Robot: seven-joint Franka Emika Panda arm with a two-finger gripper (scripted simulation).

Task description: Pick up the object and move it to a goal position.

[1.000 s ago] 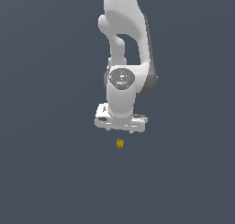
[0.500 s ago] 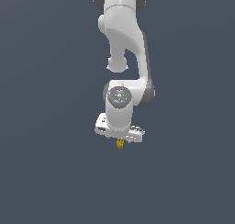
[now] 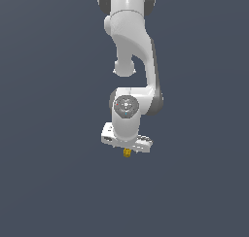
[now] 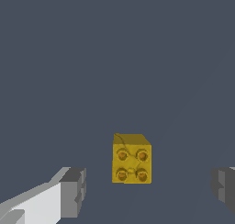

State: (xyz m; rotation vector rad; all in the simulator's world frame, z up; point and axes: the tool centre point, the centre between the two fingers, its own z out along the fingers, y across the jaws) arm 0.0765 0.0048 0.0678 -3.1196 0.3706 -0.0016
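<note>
One white gripper (image 4: pixel 147 191) hovered spread around a small yellow studded block (image 4: pixel 131 159).
The block sat between the fingers, ungrasped; closing, lifting and moving remained.

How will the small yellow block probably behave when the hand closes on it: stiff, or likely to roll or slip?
The block looks like a stiff studded brick with flat sides, so it will probably not bend or roll. It is tiny beside the hand, so likely light. The open fingers stand clear on both sides; an off-centre grip might twist it.
</note>
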